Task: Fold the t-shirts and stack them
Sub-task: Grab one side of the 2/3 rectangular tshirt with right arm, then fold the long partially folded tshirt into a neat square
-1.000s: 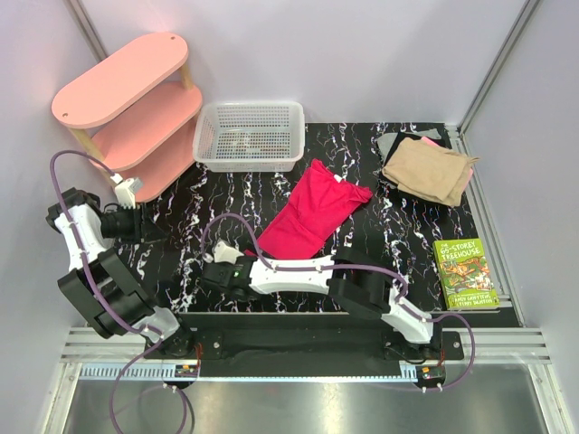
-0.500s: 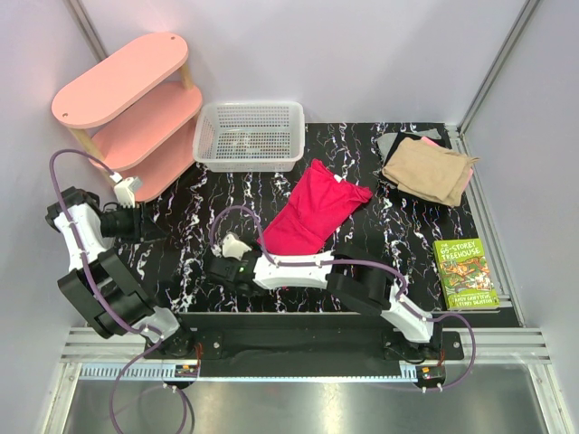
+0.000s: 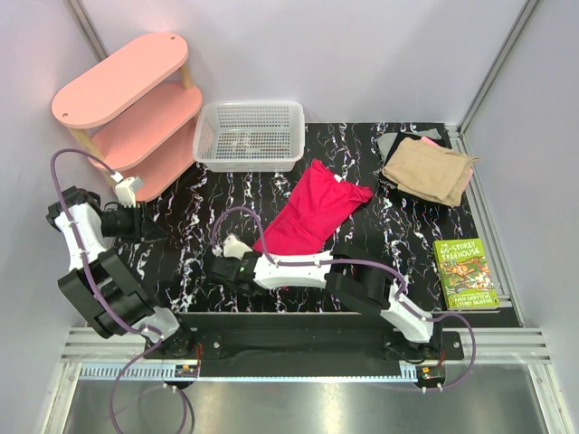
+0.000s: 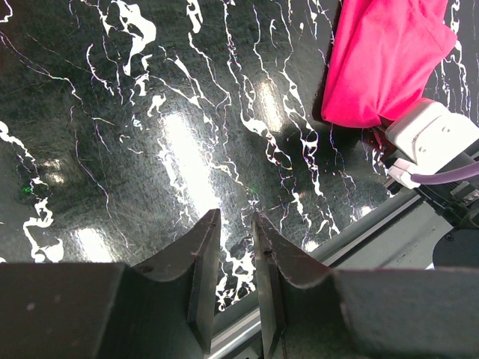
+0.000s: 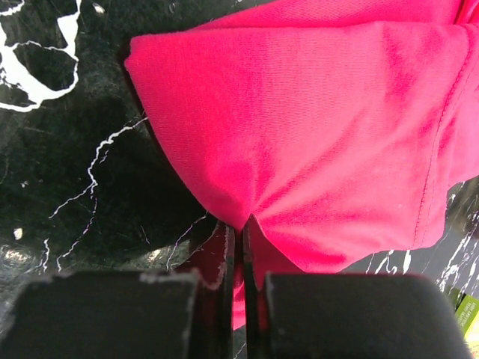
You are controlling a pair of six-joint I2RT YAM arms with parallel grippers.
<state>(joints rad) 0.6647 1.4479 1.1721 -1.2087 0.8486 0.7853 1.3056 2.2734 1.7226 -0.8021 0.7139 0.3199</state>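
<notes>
The crimson-pink t-shirt point(image 3: 312, 217) lies loosely folded in the middle of the black marbled table. My right gripper point(image 3: 255, 257) sits at its near left corner, shut on a pinch of the hem. In the right wrist view the red cloth point(image 5: 314, 127) bunches into the closed jaws of the right gripper point(image 5: 239, 224). At the far left my left gripper point(image 3: 159, 230) hovers over bare table. Its jaws, in the left wrist view point(image 4: 236, 224), stand slightly apart with nothing between them. A folded tan shirt point(image 3: 427, 170) lies on grey point(image 3: 393, 143) and pale pink point(image 3: 431, 142) ones at the back right.
A white mesh basket point(image 3: 249, 107) stands at the back centre. A pink three-tier shelf point(image 3: 127, 99) fills the back left. A green book point(image 3: 465, 273) lies near the right front edge. The table's metal front rail point(image 4: 352, 247) runs close below the left gripper.
My right gripper has slid a little right to the crimson shirt's corner and closed on its hem. The left arm has not moved.
</notes>
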